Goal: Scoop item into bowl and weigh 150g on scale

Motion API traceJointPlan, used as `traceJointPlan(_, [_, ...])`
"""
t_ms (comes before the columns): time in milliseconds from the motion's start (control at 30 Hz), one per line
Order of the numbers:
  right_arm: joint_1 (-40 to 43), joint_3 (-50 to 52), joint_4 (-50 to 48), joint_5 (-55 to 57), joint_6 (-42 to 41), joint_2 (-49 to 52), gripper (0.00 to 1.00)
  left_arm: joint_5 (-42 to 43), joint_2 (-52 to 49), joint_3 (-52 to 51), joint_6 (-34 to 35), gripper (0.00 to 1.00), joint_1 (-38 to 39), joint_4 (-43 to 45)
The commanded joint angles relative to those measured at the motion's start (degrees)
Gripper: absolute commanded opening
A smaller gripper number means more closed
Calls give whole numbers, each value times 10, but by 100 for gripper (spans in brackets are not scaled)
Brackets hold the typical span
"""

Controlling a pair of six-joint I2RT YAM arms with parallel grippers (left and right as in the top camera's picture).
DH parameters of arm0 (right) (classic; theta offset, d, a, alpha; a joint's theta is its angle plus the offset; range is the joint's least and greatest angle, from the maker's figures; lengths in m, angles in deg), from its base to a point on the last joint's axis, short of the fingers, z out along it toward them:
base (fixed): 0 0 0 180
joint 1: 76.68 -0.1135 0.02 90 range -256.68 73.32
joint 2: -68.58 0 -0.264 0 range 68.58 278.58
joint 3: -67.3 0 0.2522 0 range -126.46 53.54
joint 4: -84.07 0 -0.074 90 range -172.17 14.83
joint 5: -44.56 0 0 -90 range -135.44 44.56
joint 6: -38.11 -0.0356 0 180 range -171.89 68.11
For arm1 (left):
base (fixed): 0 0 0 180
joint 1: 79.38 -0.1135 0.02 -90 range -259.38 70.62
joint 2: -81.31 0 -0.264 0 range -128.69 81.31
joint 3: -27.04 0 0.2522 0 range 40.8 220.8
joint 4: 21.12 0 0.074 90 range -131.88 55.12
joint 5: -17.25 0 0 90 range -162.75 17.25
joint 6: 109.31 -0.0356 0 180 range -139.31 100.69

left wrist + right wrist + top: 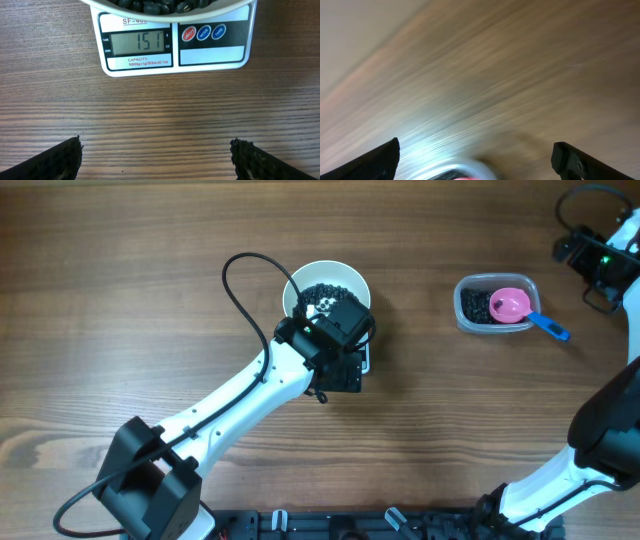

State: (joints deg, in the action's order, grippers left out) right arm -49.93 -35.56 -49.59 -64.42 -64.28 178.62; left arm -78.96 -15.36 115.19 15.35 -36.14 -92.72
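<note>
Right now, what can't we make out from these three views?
Overhead: scale almost wholly hidden under the left arm and bowl; display unreadable there.
Left wrist: bowl and beans cut off by the top edge.
Right wrist: motion blur; the pale rim and pink patch at the bottom edge can't be identified.
</note>
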Motion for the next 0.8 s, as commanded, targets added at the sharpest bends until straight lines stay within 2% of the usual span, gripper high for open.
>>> traceJointPlan(0, [-13,0,55,-194,24,5,100,-12,-4,-3,5,100,4,0])
traceJointPlan(67, [-33,0,149,-194,97,5,100,-12,-4,-3,5,100,4,0])
traceJointPlan(167, [-58,0,207,-117,124,5,100,-12,-4,-3,5,100,4,0])
traceJointPlan(767, [-74,0,107,-93,122,5,100,-12,-4,-3,5,100,4,0])
